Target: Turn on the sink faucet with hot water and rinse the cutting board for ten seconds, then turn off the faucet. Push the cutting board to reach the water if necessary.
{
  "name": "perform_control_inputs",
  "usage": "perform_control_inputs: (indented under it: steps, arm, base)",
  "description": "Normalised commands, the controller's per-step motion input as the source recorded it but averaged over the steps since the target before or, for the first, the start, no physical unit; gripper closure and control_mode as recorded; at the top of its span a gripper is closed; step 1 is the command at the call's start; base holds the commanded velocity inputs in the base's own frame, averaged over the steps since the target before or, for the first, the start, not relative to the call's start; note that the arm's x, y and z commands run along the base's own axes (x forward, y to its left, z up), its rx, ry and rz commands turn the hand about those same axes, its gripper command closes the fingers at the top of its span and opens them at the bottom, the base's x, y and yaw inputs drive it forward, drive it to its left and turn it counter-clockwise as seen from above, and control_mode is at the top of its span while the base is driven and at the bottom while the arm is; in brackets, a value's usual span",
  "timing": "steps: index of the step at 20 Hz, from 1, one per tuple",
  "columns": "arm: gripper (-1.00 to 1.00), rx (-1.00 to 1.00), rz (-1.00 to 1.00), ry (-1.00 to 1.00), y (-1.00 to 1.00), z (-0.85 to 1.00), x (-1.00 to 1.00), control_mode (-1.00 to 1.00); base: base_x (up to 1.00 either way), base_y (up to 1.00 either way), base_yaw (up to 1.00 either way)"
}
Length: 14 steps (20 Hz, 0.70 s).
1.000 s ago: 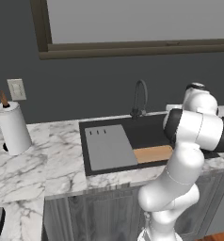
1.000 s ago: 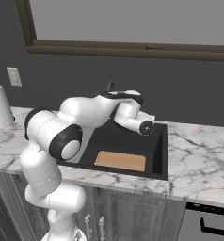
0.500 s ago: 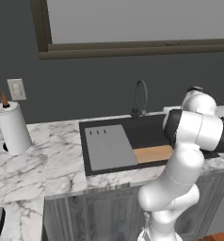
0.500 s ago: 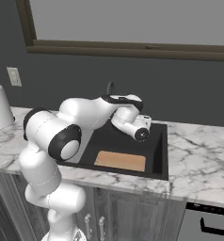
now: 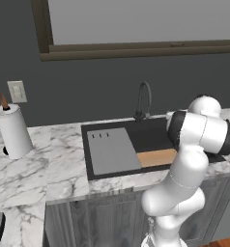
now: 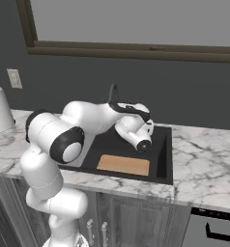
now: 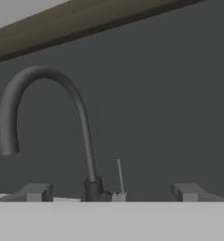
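One relation guides us — the slim dark gooseneck faucet [image 7: 81, 117] stands upright straight ahead of our two-finger gripper [image 6: 144, 143], its thin lever [image 7: 120, 176] between the spread, empty fingers.

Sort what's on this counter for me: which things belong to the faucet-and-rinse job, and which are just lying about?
For the job:
- sink faucet, no stream visible
- sink
- cutting board, lying in the sink's right part
- gripper, jaws open, holding nothing

Lying about:
- grey slotted panel in the sink's left part
- paper towel roll
- wall outlet
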Motion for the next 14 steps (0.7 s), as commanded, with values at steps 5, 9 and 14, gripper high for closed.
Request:
perform_control_inputs:
  steps: [5, 9, 14]
  arm:
    - [-1.0, 0.0, 0.05, -0.06, 0.0, -0.01, 0.0, -1.0]
    - [-1.0, 0.0, 0.04, -0.01, 0.0, 0.0, 0.05, -1.0]
    - [-1.0, 0.0, 0.02, 0.0, 0.0, 0.0, 0.19, -1.0]
  base:
    - [0.0, 0.0, 0.0]
    - [0.0, 0.0, 0.0]
    - [0.0, 0.0, 0.0]
